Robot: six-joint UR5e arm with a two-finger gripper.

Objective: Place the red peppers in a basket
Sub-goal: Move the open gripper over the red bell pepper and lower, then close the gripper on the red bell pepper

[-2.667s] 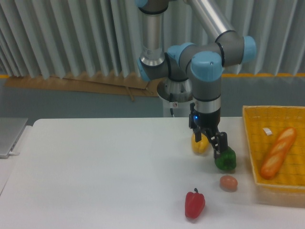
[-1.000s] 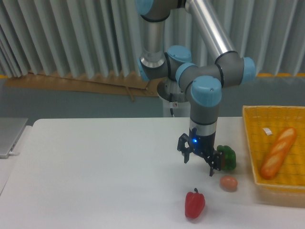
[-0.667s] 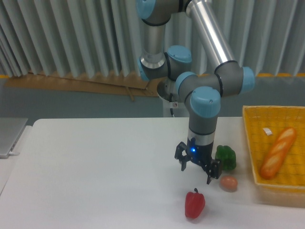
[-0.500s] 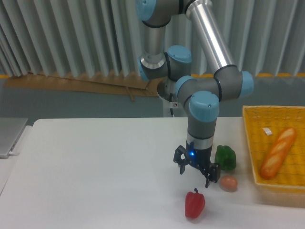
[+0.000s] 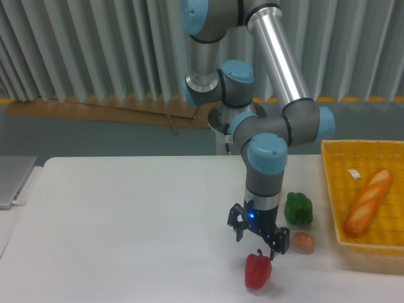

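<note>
The glossy red bell pepper with a short dark stem (image 5: pixel 258 270) lies on the white counter (image 5: pixel 126 227) near its front edge, right of centre. Directly above it hangs the black two-finger tool (image 5: pixel 258 236) of the grey and light-blue arm, pointing down, its fingers spread apart with nothing between them. The left finger (image 5: pixel 238 225) sits above and to the left of the pepper, while the right finger comes down close to the pepper's stem; whether it touches the pepper cannot be told. A small blue light glows on the tool's body.

Just right of the tool a small orange-brown rounded object (image 5: pixel 303 242) rests on the counter, and just behind that, farther from the camera, sits a lobed green bell pepper (image 5: pixel 298 209). Both are apart from the red pepper.

At the right edge of the counter stands the shallow rectangular yellow woven basket (image 5: pixel 330 189), well apart from the red pepper. Inside it lie a long golden bread loaf (image 5: pixel 370 201) set diagonally and a small white tag (image 5: pixel 355 173) near the far side.

At the far left edge a flat grey object (image 5: pixel 14 180) lies beside the counter. Behind everything runs a wall of grey vertical ribbed panels (image 5: pixel 76 50).
</note>
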